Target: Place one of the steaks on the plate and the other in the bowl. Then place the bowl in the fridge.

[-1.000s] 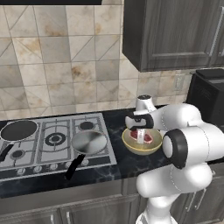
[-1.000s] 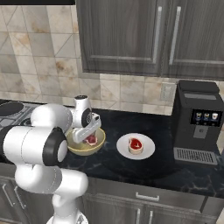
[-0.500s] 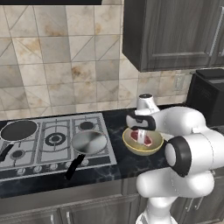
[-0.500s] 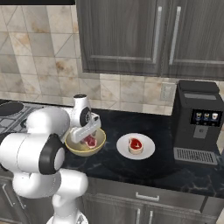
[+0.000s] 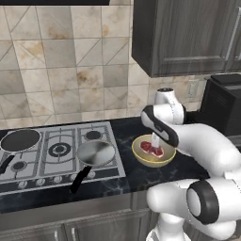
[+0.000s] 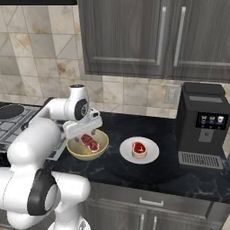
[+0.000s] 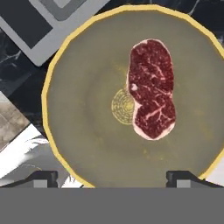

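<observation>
Lying flat inside the bowl (image 7: pixel 87 144), off to one side of its centre, the steak (image 7: pixel 151 89) is now free of the gripper (image 7: pixel 111 177), whose jaws have just spread wide and hang directly above it holding nothing. The other steak (image 6: pixel 139 148) already sits on the plate (image 6: pixel 150 156), just beside the bowl (image 6: pixel 99 150) on the dark counter (image 6: pixel 179 177). Both steaks look placed, so what remains is probably carrying the bowl to the fridge.

- A home kitchen: silver gas hob (image 5: pixel 56 150) set in a black marble tabletop (image 6: pixel 148 173).
- Dark wooden wall cabinets (image 6: pixel 134 36), beige tiled backsplash (image 5: pixel 61 61), black coffee machine (image 6: pixel 202 126).
</observation>
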